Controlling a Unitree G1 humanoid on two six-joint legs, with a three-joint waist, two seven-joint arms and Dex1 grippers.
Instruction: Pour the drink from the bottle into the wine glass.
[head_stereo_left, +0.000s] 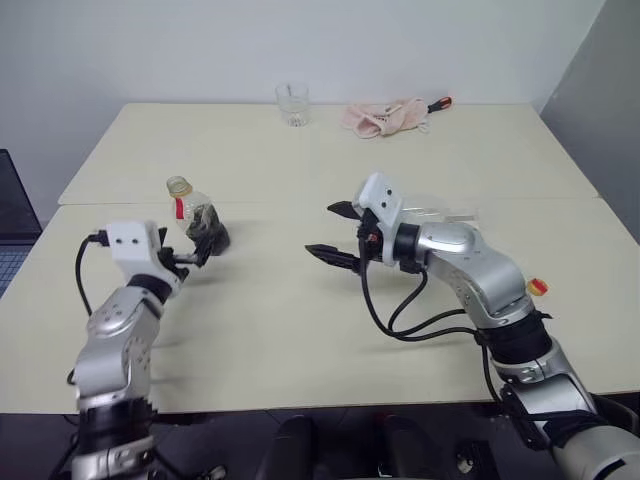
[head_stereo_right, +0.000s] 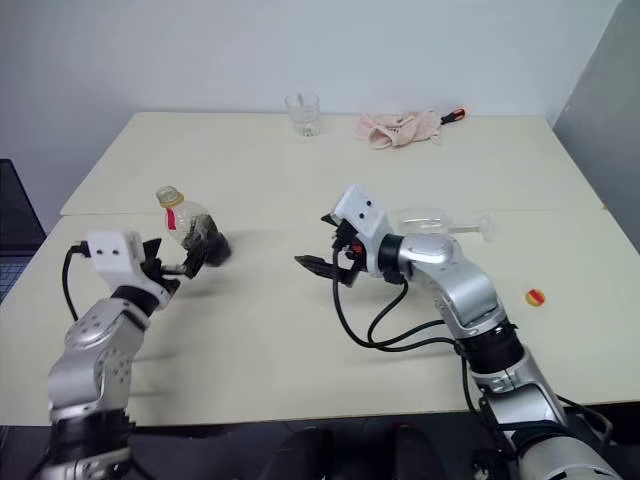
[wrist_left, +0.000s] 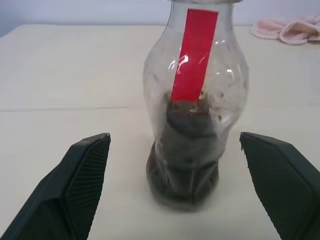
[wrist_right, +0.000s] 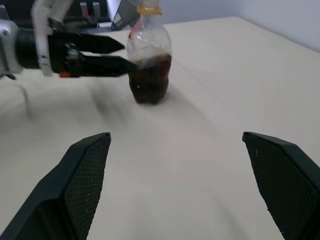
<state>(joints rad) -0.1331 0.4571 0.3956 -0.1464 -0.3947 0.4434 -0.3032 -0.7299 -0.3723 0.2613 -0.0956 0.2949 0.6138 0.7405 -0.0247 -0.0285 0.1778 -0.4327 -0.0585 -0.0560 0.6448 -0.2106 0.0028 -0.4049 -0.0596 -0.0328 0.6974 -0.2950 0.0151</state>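
**Bottle upright on the worktop, both sets of fingers spread and empty**

While the small squat clear plastic bottle (head_stereo_left: 197, 222) stands upright on the pale cream worktop (head_stereo_left: 270, 330), its long axis is vertical and its uncapped mouth points up. The dark brown drink (head_stereo_left: 207, 233) fills only its lower part. Seen from the head, the left gripper (head_stereo_left: 190, 258) sits just short of the bottle on the near side, fingers apart and holding nothing. The right gripper (head_stereo_left: 338, 235) hovers near the middle of the worktop, its black fingers spread wide and empty. Between the two grippers the surface is bare, and a broad open strip runs along the near edge. A clear stemmed wine glass (head_stereo_right: 438, 222) lies on its side just behind the right arm, its stem pointing toward the right edge. A small yellow and red cap (head_stereo_right: 535, 296) rests near that edge. Along the far edge stand a short clear tumbler (head_stereo_left: 292, 103), a crumpled pink cloth (head_stereo_left: 385, 116) and a red-handled tool (head_stereo_left: 439, 103).

From the left wrist, the bottle stands centred between the two open fingers (wrist_left: 75, 185), touching neither. A plain red label strip (wrist_left: 194, 54) runs down its neck; no writing is legible.

From the right wrist, the bottle stands well beyond the open fingers (wrist_right: 75, 190), with bare worktop between them.
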